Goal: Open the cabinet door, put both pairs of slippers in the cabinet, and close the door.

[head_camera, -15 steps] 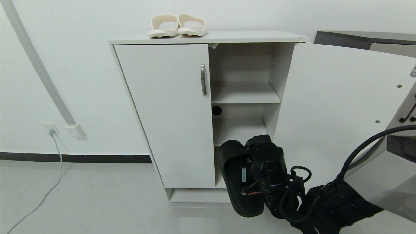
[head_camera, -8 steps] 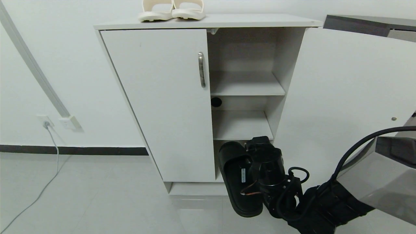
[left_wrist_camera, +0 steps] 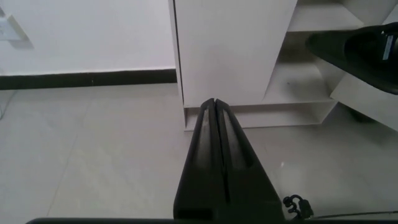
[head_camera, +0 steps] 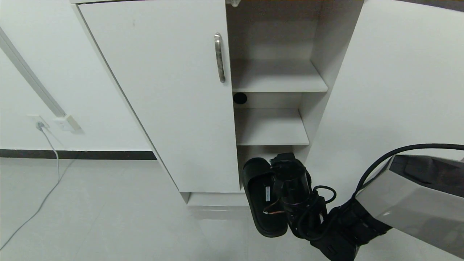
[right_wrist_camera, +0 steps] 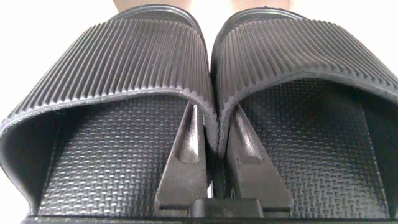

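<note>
Clamping the black slippers (head_camera: 262,195) by their touching inner walls, one finger inside each, the right gripper (right_wrist_camera: 214,121) holds them toe-first at the cabinet's (head_camera: 163,90) bottom opening. The head camera has dipped, and the toes now sit below the lower shelf (head_camera: 272,127) they overlapped before. The left gripper (left_wrist_camera: 214,106) hangs pressed closed above the floor (left_wrist_camera: 93,155).

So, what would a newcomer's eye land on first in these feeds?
The pair of black slippers, pinched side by side in the right tool, hangs just in front of the white cabinet, at its lowest compartment. Its right door is swung wide and its left door is shut. The left tool, shut, points over the floor tiles toward the cabinet's base.
</note>
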You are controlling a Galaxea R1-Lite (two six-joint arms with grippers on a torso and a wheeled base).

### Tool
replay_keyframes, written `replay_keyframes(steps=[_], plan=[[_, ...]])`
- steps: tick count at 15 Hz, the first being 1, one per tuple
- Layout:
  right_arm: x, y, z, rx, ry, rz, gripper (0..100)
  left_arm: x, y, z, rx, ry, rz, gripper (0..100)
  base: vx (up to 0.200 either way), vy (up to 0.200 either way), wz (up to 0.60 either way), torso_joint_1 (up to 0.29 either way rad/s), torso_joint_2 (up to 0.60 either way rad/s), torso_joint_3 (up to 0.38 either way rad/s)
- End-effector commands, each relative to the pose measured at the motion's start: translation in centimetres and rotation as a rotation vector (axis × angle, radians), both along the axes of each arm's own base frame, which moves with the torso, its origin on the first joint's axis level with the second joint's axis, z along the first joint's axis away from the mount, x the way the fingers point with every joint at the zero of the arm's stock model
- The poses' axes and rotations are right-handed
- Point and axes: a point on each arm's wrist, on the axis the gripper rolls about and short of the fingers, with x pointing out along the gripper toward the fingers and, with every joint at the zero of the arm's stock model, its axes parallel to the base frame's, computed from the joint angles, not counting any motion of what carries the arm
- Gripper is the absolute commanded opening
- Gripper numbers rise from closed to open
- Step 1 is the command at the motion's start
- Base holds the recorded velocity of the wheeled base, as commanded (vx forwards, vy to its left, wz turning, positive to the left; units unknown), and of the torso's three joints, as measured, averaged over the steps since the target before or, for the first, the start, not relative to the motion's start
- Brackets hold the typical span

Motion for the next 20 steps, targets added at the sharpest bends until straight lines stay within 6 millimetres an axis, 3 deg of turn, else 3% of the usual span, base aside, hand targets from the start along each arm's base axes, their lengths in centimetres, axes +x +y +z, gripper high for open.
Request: replay_keyframes(steps=[1,5,8,20], plan=[[0.2,0.1,0.2,0.023,-0.022,-0.005,0,0.0,0.0,0.0,0.0,0.001,0.0,0,0.0,0.0,0.0,0.002,0.0,-0.198],[0.7,-0.5,1.5,0.025,-0.199,-0.079,0,0.0,0.0,0.0,0.0,0.001,0.001,0,0.0,0.0,0.0,0.004,0.0,-0.159],[1.9,-1.0,0.9,0.012,-0.302,-0.136,0,0.0,0.0,0.0,0.0,0.002,0.0,0,0.0,0.0,0.0,0.0,0.0,0.0],[2.1,-1.2,0.9,0.011,-0.301,-0.14,0,0.0,0.0,0.0,0.0,0.001,0.0,0,0.017,0.0,0.0,0.0,0.0,0.0]])
